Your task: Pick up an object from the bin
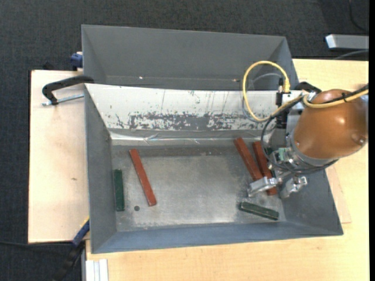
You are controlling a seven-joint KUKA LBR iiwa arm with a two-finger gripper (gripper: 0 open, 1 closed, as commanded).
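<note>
My gripper (276,187) hangs low at the bin's right side, and its two metal fingers stand apart, open. It is over the near ends of two red sticks that lie side by side, slanting toward the back wall: the left one (246,157) and the right one (259,156). The right stick's near end shows between the fingers, but they are not closed on it. A dark green flat bar (259,210) lies on the floor just in front of the gripper, clear of the fingers.
At the bin's left side lie another red stick (142,177), slanting, and a dark green bar (119,189) close to the left wall. A small dark speck (136,208) sits near them. The arm's orange cover and cables rise over the right wall.
</note>
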